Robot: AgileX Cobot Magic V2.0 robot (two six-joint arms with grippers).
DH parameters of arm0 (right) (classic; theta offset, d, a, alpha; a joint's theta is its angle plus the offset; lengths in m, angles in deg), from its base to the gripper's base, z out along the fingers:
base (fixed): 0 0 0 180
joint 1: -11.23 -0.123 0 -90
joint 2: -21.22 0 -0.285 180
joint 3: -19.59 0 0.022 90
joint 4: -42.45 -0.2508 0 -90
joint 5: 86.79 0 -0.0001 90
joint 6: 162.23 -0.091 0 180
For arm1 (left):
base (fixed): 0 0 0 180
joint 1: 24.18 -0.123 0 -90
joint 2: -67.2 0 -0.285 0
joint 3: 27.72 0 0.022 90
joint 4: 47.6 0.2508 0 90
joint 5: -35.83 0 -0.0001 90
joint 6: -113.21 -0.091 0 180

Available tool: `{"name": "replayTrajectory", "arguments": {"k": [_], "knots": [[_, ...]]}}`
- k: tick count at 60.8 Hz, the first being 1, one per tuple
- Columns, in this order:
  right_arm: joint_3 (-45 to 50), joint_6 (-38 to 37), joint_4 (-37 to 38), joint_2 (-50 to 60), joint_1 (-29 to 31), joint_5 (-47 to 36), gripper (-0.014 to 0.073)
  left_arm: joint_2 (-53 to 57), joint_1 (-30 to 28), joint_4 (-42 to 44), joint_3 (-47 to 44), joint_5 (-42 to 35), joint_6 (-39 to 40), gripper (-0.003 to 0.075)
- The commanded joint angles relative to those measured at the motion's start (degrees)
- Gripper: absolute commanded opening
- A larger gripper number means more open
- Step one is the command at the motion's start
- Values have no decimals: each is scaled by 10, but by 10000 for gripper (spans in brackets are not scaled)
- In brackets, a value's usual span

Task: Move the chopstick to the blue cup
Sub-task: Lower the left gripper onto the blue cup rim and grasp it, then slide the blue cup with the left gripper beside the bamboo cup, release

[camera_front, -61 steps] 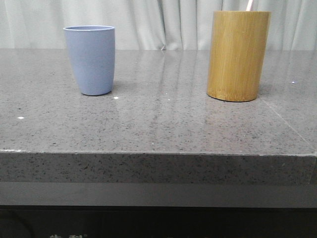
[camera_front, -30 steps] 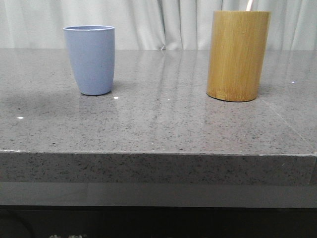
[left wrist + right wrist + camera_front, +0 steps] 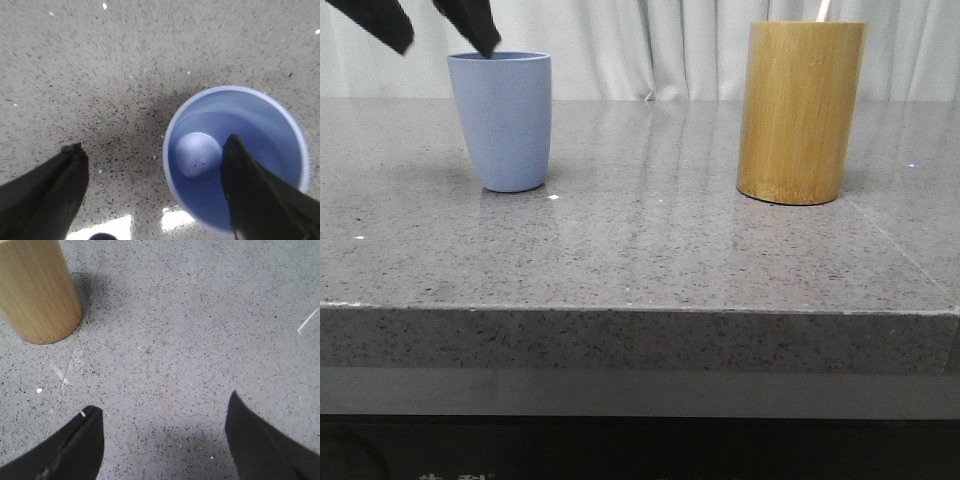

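The counter [image 3: 650, 250] is a wide slab of speckled grey stone, with pale curtains [image 3: 650, 45] hanging behind its far edge. On its right side stands the holder [image 3: 801, 112], a tall bamboo cylinder, upright and well apart from everything else; the right wrist view catches its lower wall [image 3: 37, 292] at the edge of the picture. On the left side stands the cup [image 3: 502, 120], light blue, upright, shorter and narrower than the holder. Seen from above in the left wrist view, the cup [image 3: 270, 130] is empty, its round bottom bare.

The left gripper [image 3: 435, 28] hangs above the cup's rim, its two dark fingers spread wide with nothing between them. In the front view one fingertip sits just at the rim on the cup's left side. In the left wrist view one finger [image 3: 260, 195] overlaps the cup's mouth and the other is over bare counter beside it.

The right gripper [image 3: 162, 440] hovers over bare counter near the holder, fingers likewise parted and holding nothing.

The chopstick [image 3: 823, 10] shows as a thin pale pink tip leaning out of the holder's top.
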Motion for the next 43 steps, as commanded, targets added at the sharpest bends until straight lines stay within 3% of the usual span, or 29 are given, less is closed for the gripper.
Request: {"name": "replayTrajectory", "arguments": {"k": [1,31,36,43], "knots": [[-19,4,3,0,2,-33,526,-1,4,-10,32,-15,0,478],[-19,4,3,0,2,-28,526,-13,4,-40,32,-14,0,37],[-19,4,3,0,2,-26,526,-13,4,-40,32,-14,0,-15],[-19,4,3,0,2,-23,526,-13,4,-40,32,-14,0,-19]]}}
